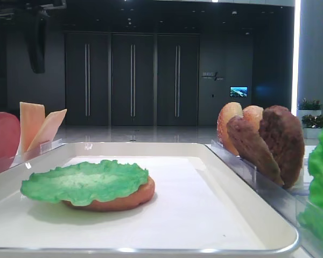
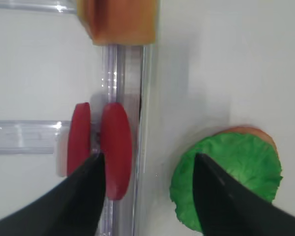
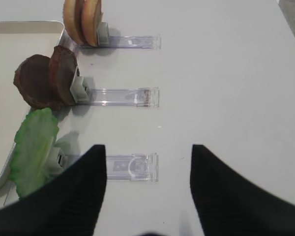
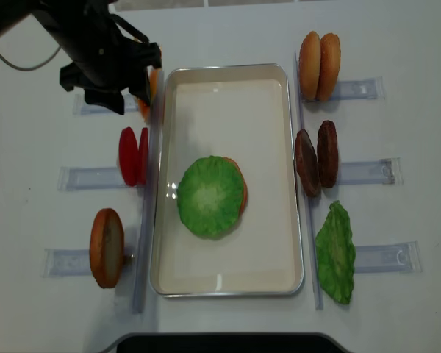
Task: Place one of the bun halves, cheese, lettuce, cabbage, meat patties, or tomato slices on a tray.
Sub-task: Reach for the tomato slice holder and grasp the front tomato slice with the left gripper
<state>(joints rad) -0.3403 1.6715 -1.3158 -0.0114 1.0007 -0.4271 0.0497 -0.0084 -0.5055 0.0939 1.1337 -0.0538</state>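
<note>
Tomato slices (image 2: 115, 147) upright on edge in the clear rack (image 4: 95, 178), just left of the tray (image 4: 228, 287) — stiff, smooth, likely light and slippery; best pinched across the flat faces from above. Left gripper (image 2: 147, 189) fingers spread wide, holding nothing, well above the slices — right gripper (image 3: 147, 169) likewise spread and bare

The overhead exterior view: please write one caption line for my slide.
Lettuce lies over a bun half on the white tray, clear racks of ingredients along both sides.
</note>
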